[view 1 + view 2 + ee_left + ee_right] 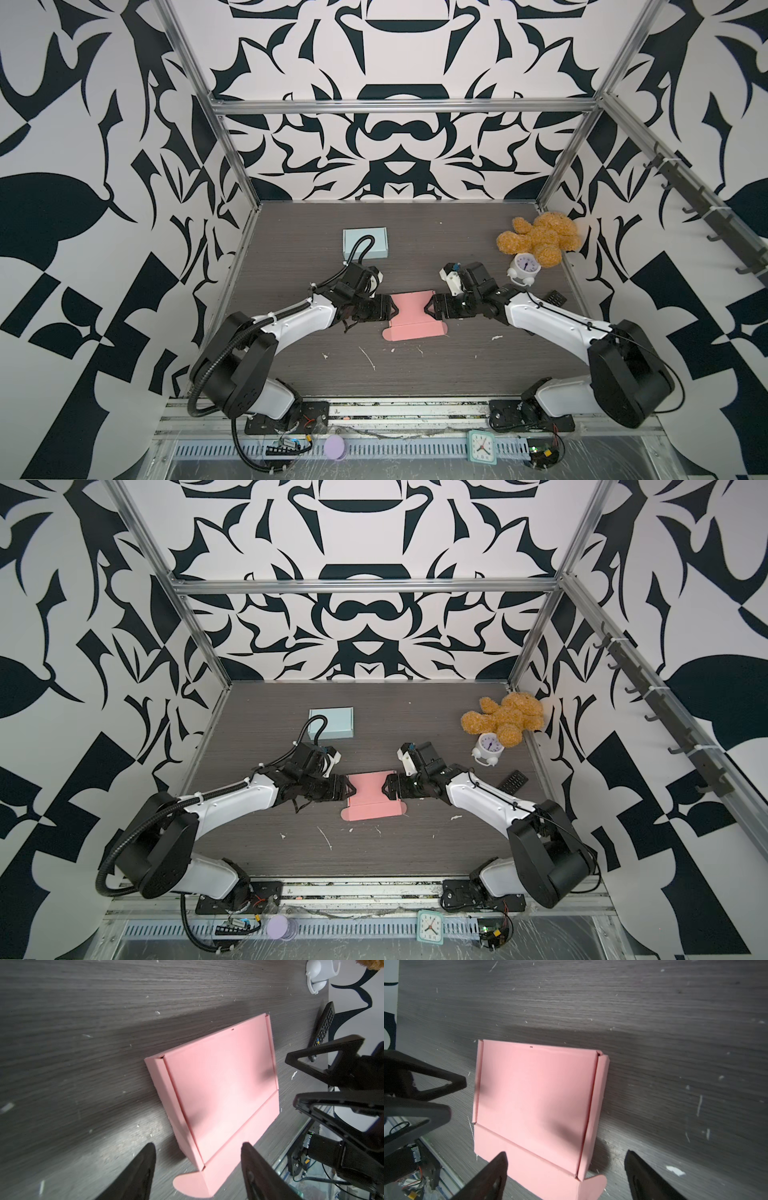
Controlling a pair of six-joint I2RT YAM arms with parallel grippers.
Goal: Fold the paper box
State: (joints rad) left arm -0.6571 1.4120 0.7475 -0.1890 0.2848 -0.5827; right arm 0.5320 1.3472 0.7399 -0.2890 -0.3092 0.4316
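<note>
Pink paper box (415,316) lies on the surface (415,374) between both arms | left fingers (141,1172) and right fingers (645,1178) spread wide, holding nothing | risk: uneven side pushes could skew or slide the light box, crumpling its loose front flap (413,333).

Both top views: bright, even overhead light, no blown highlights, decent sharpness. Wide-angle stretch obvious at edges, metal frame (407,107) rails splay outward. Arms throw only faint soft shadows on table (415,249). Wrist views dimmer and mushier. Left gripper (198,1143) and right gripper (566,1152) sit close to lens, slightly soft. Soft dark shadow smudges on pink box (218,1084), broad shadow band on wood behind it, pale lit patch on table near left gripper.
</note>
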